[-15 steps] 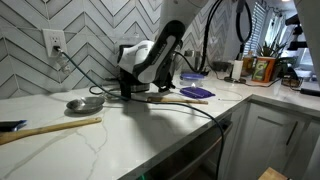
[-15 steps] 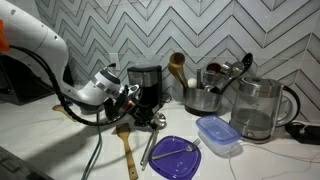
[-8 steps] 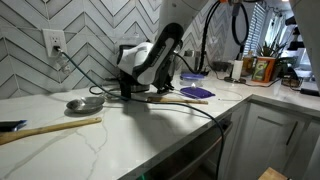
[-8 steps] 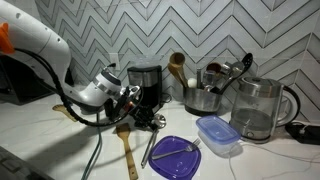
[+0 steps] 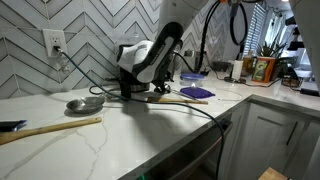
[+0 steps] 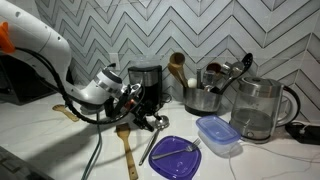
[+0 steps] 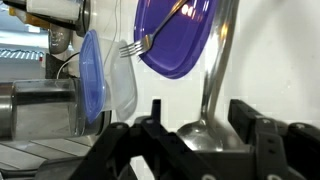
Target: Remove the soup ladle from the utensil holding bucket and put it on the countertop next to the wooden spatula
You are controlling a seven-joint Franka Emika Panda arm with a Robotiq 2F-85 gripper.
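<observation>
— Well, where is the ladle (image 6: 152, 147) to be found?

— It is seen lying on the countertop (image 6: 270, 160), just beside the wooden spatula (image 6: 126, 150). Its bowl is turned toward the arm and its handle runs toward the purple plate (image 6: 175, 158). The placing may be judged all but done, with only the retreat left.

— And the claw (image 7: 198, 110)?

— In the wrist view it is spread open, with one finger set on each side of the ladle's bowl. Bare counter is seen on one side. On the other side contact cannot be ruled out.

— What could be spoiled from here?

— If the claw were drawn away sideways or tilted, the bowl's rim could be caught by a finger. The ladle could then be rolled or dragged, and either knocked against the spatula or pulled away from it.

— Anything further out?

— The handle's tip could be swung into the plate and the fork (image 6: 185, 150) on it. A dark cable (image 6: 100, 150) is laid across the counter near the spatula, which could be shifted if that cable were tugged.
</observation>
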